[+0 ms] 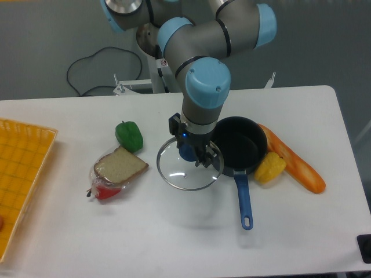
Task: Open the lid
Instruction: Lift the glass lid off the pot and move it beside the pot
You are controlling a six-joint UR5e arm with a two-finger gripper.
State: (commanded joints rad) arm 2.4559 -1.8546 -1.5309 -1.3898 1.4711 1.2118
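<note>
The lid [186,171], a clear glass disc with a thin metal rim, hangs left of the dark blue saucepan [242,152], overlapping the pan's left edge only slightly. Its blue knob [187,152] sits between the fingers of my gripper [190,152], which is shut on it. The pan stands uncovered, its dark inside showing, with its long blue handle [244,200] pointing toward the table's front edge.
A green pepper [128,135] and a bread slice lying on a red item [116,169] sit left of the lid. A yellow pepper [270,167] and an orange-brown baguette [295,160] lie right of the pan. A yellow basket [20,174] is at the far left.
</note>
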